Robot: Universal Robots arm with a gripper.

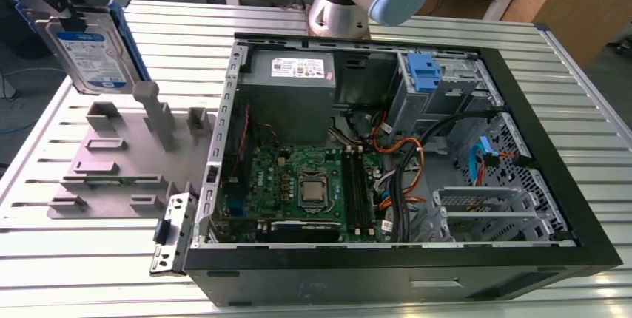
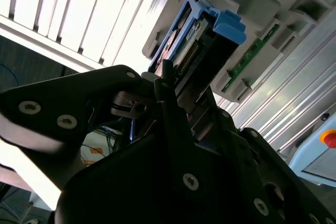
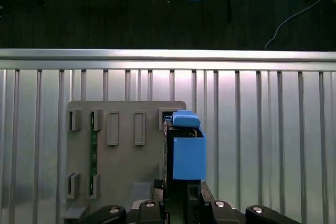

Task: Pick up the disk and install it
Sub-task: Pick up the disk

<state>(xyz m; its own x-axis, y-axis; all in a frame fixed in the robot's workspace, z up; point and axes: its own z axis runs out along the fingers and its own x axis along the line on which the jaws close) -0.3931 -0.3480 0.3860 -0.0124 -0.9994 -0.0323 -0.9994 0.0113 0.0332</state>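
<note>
The disk (image 1: 94,52) is a silver drive with a white-and-blue label and blue side rails. It hangs upright at the exterior view's far left, lifted above the grey holder plate (image 1: 109,159). My gripper (image 1: 71,15) is shut on its upper end. In the first wrist view the disk (image 3: 186,153) shows edge-on, its blue handle pointing away from my gripper (image 3: 181,195), with the holder plate (image 3: 121,156) beneath. In the second wrist view the black fingers (image 2: 168,108) clamp the disk (image 2: 210,32).
An open computer case (image 1: 538,259) lies on the slatted metal table (image 1: 89,259), with the motherboard (image 1: 296,185), a grey power-supply box (image 1: 291,74) and a drive bay with a blue latch (image 1: 422,74) inside. The arm's base (image 1: 341,7) stands behind the case.
</note>
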